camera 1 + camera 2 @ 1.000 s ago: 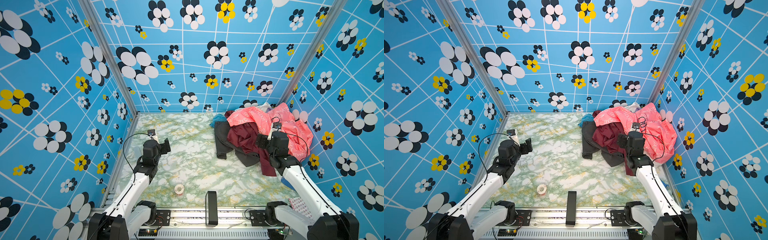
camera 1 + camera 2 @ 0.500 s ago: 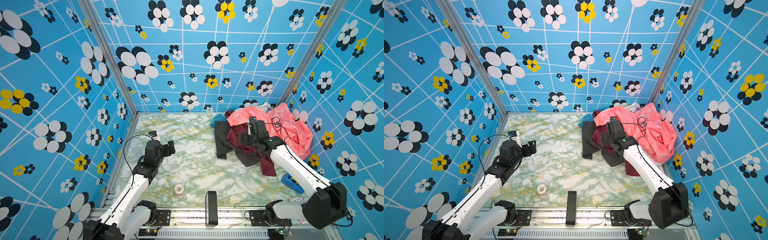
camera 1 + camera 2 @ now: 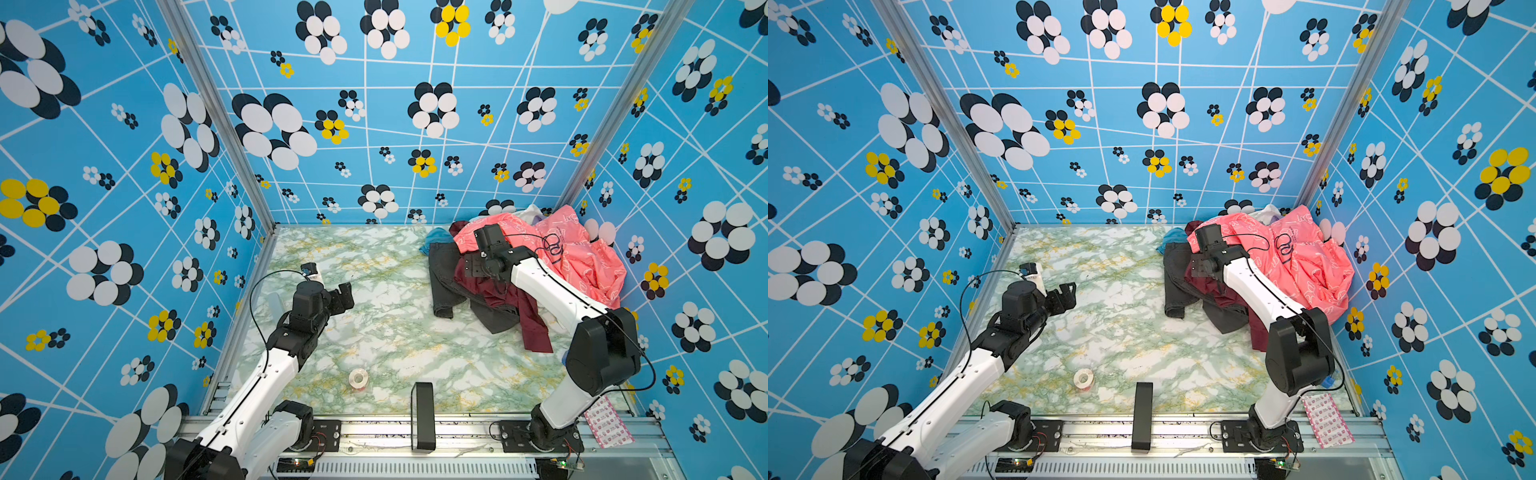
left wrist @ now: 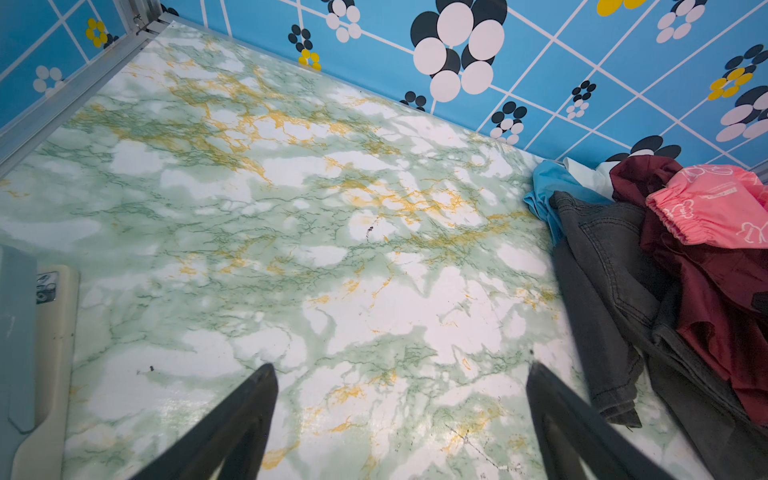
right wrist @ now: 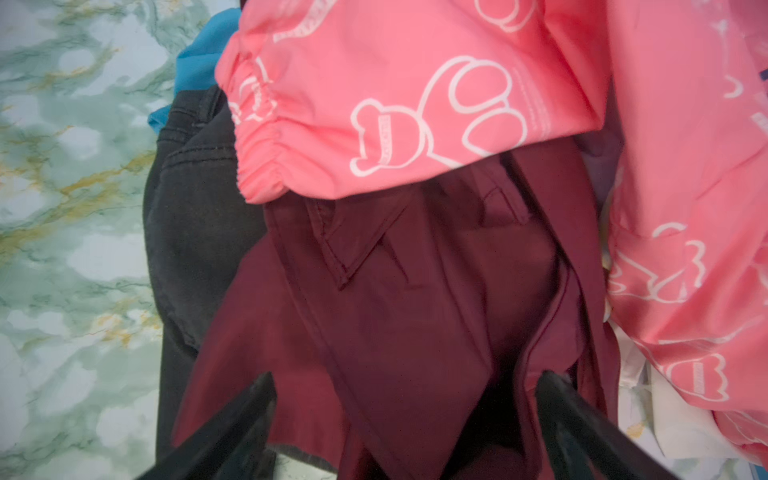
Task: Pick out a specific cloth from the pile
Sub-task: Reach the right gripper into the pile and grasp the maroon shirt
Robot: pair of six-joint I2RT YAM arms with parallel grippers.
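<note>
Since the earlier frames, your right gripper has swung left across the pile and now hangs over the cloth. Its jaws stand wide apart and hold nothing. Locate the cloth at the far right of the table: it lies on the dark grey garment, partly under the pink jacket. Your left gripper has edged right over bare table, with its jaws likewise spread and empty.

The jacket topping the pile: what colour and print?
The jacket is pink with white outlined bear-like shapes; clearest in the right wrist view.
</note>
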